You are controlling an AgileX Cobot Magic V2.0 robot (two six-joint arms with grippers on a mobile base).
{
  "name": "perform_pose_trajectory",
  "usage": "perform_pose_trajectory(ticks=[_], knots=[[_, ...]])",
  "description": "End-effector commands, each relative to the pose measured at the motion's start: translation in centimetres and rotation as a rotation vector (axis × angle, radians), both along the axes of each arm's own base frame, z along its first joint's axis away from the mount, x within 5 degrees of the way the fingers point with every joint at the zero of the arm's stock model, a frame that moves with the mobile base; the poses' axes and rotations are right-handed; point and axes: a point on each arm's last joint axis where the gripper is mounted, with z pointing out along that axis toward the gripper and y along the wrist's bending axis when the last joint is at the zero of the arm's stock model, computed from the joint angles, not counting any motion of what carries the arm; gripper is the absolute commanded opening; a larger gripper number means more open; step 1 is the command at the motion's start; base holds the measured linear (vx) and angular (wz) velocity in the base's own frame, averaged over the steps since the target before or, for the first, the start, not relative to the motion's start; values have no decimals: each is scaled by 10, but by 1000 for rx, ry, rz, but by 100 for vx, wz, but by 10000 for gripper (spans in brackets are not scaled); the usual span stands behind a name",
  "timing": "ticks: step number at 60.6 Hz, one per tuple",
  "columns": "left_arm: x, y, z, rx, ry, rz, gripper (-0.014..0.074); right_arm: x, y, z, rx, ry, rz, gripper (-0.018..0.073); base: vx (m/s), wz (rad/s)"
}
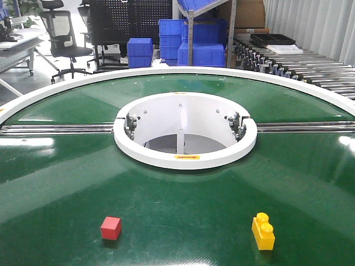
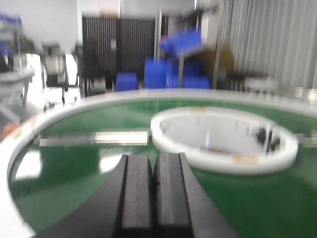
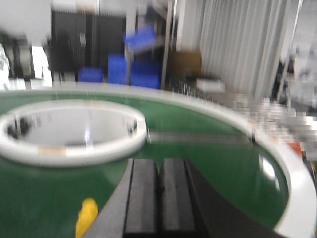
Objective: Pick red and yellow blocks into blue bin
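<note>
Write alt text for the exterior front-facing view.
A small red cube and a yellow two-stud brick lie apart on a green round conveyor table, red near left, yellow near right. A white ring sits at the table's centre; blue crates stand stacked behind it.

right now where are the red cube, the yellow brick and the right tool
red cube [image 1: 110, 229]: front view, middle of the cube
yellow brick [image 1: 264, 237]: front view, side face below the studs
right tool [image 3: 158, 168]: right wrist view, seam between the shut fingertips
</note>
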Motion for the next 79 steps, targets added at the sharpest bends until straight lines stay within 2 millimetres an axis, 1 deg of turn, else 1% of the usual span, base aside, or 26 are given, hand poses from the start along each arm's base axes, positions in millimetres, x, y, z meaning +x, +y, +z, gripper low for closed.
perform_pose_trajectory(ticks=[1, 4, 9, 15, 21, 28, 35, 40, 44, 48, 52, 56, 62, 66, 69, 72, 74, 79], knots=[[16, -1, 14, 39, 113, -19, -6, 14, -2, 13, -17, 120, -14, -10, 0, 0], [25, -2, 11, 42, 191, -24, -6, 23, -2, 10, -7, 209, -19, -10, 0, 0], [40, -2, 0, 44, 318, -30, -6, 40, -3, -1, 1, 345, -26, -10, 0, 0], [54, -3, -13, 45, 446, -37, -6, 53, -4, -9, 13, 431, -28, -10, 0, 0], [62, -4, -21, 38, 535, -45, -6, 62, -3, -14, 45, 486, -24, -10, 0, 0], [67, -4, -23, 38, 557, -46, -6, 67, -2, -19, 49, 540, -21, -7, 0, 0], [67, -4, -23, 37, 551, -45, -6, 71, -2, -23, 44, 582, -21, 15, 0, 0], [67, -4, -23, 37, 560, -46, 4, 73, -2, -25, 30, 597, -11, 71, 0, 0], [66, -4, -24, 38, 567, -46, 27, 75, -1, -26, 26, 605, 6, 146, 0, 0], [66, -4, -24, 38, 569, -47, 77, 77, 1, -26, 22, 610, 28, 247, 0, 0], [66, -4, -24, 40, 569, -47, 144, 79, 4, -26, 17, 614, 60, 377, 0, 0], [66, -4, -24, 40, 569, -47, 237, 83, 6, -27, 16, 617, 90, 503, 0, 0], [66, -4, -24, 40, 568, -47, 411, 90, 12, -30, -3, 639, 137, 631, 0, 0], [66, -4, -24, 36, 568, -50, 503, 97, 17, -31, -20, 668, 170, 682, 0, 0], [66, -5, -24, 22, 567, -57, 576, 103, 19, -30, -30, 686, 180, 695, 0, 0], [66, -6, -24, 5, 567, -65, 622, 111, 23, -29, -30, 712, 188, 694, 0, 0], [66, -7, -24, -4, 566, -70, 641, 117, 24, -28, -30, 729, 190, 689, 0, 0], [66, -7, -24, -10, 566, -73, 664, 139, 28, -27, -14, 783, 178, 668, 0, 0]])
